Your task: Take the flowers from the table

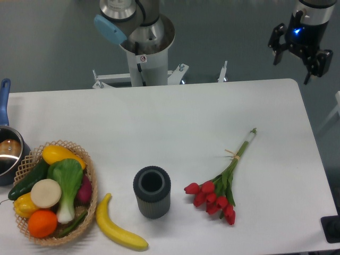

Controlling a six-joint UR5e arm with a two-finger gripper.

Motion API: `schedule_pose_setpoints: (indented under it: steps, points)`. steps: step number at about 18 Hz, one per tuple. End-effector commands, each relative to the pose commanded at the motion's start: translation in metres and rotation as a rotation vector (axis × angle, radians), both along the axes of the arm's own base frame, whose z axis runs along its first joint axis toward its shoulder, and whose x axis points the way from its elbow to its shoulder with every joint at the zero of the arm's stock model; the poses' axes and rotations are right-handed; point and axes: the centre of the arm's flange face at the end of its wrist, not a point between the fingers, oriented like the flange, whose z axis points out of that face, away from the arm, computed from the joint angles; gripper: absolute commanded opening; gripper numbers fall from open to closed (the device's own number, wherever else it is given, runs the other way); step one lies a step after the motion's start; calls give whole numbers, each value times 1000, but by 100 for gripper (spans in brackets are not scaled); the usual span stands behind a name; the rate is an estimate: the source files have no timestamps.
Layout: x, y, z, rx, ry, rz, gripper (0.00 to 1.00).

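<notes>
The flowers (217, 197) lie flat on the white table (175, 117), right of centre near the front. Red tulip heads point toward the front edge. Their thin green stems (239, 154) run up and to the right, tied by a pale band. My gripper (298, 58) hangs high at the top right, above the table's far right corner and well away from the flowers. Its two black fingers (277, 43) stand spread apart with nothing between them, so it is open.
A dark ribbed cylindrical vase (152, 192) stands upright just left of the tulip heads. A banana (116, 226) lies near the front edge. A wicker basket (91, 175) of vegetables and fruit sits front left, a pot (8, 154) at the left edge. The arm's base (144, 48) rises behind the table.
</notes>
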Motion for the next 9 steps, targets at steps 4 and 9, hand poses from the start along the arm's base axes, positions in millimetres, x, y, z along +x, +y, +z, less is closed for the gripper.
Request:
schedule_pose_setpoints:
  steps: [4,9]
  points:
    - [1,4,0,18,-3,8,100]
    - [4,14,-10,107,-53,110,100]
